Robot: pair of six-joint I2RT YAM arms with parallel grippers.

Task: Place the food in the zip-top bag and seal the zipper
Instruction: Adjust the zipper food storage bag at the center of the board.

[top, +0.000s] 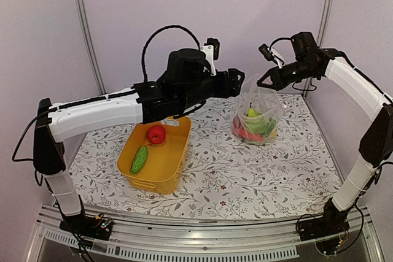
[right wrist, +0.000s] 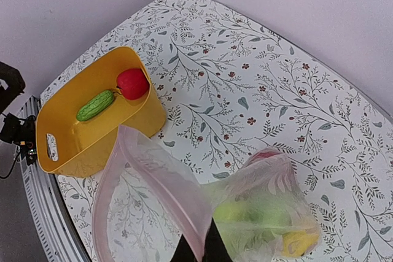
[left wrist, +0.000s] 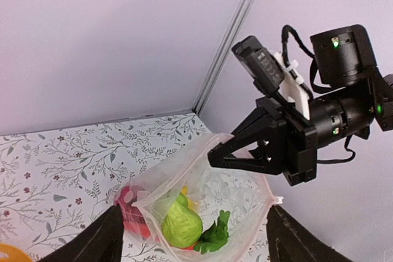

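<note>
A red toy apple (top: 156, 134) lay left of the clear plastic bag (top: 258, 118), farther from the spread left pincer (top: 235, 83). The right pincer (left wrist: 218, 154) pinched the bag's rim.

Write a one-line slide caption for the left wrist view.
Right claw pinches the clear bag at its rim, toy food inside.
</note>
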